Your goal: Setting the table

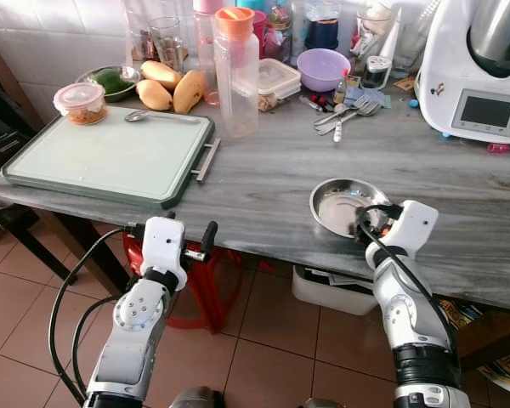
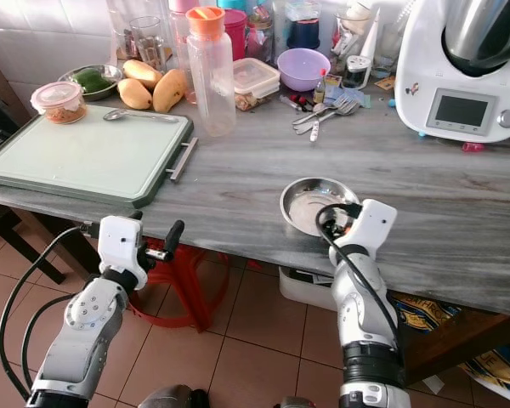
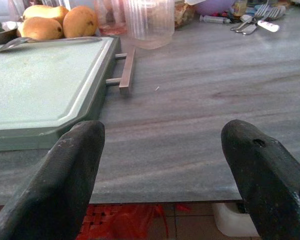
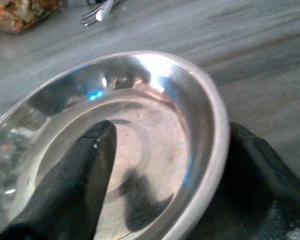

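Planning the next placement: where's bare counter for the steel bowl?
Free: the grey counter between the green tray and the steel bowl, and the strip right of the bowl below the white appliance. The tray top is mostly bare too. Crowded: the back row, with mangoes, plastic jug and cutlery.

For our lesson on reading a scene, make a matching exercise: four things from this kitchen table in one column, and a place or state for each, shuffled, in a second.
Things:
1. steel bowl
2. spoon
3. mangoes
4. left gripper

Places or states:
a. open, off the table's near edge
b. rim between the right gripper's fingers
c. on the green tray's far edge
d. behind the tray

Pairs: 1-b, 2-c, 3-d, 4-a
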Controlling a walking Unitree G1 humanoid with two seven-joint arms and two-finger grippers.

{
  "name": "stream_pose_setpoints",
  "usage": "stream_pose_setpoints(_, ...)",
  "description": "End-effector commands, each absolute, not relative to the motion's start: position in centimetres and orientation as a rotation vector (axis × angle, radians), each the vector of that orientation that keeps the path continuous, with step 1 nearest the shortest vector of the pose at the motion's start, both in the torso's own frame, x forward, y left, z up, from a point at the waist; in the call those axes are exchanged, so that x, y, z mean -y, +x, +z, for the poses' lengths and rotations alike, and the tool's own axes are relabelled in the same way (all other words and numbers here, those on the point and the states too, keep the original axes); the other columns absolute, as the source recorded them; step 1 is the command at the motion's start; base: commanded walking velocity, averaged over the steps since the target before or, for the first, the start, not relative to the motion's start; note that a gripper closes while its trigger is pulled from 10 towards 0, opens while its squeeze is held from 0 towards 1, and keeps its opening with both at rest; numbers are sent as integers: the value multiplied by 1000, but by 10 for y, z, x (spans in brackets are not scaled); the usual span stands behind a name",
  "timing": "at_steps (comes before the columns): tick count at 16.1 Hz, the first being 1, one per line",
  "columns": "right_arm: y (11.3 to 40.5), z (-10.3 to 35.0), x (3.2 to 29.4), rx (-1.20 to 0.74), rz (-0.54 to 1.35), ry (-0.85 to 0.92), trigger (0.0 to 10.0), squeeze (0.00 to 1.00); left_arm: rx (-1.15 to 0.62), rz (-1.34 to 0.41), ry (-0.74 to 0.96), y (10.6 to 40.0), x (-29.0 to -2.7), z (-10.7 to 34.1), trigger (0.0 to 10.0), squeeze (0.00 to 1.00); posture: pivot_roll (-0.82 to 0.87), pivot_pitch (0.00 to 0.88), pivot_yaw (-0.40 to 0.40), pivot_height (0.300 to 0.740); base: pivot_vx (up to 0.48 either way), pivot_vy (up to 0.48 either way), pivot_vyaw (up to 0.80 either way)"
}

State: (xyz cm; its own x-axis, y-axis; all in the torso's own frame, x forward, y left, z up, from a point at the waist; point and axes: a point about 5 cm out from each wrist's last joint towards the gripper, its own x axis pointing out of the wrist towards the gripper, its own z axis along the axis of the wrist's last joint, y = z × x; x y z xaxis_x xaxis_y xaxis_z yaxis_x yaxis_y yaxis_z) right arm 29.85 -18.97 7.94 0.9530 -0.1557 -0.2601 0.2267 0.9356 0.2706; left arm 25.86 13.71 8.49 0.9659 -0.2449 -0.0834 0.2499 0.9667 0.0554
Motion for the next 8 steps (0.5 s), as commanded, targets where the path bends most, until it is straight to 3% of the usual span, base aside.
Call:
stream_pose_setpoints(1, 298, 80, 187, -257, -170, 294, 10000, 1000, -74, -250, 77, 261, -137, 86, 10000, 0, -39, 0, 42, 740, 0, 0, 0)
stream_pose_setpoints(6, 284, 85, 194, -206, -188, 215, 10000, 1000, -69, -249, 75, 261, -136, 86, 10000, 0, -42, 0, 38, 740, 0, 0, 0)
stream_pose_setpoints(8, 279, 90, 188, -175, -110, 147, 10000, 1000, -68, -248, 74, 262, -136, 87, 10000, 0, -42, 0, 40, 740, 0, 0, 0)
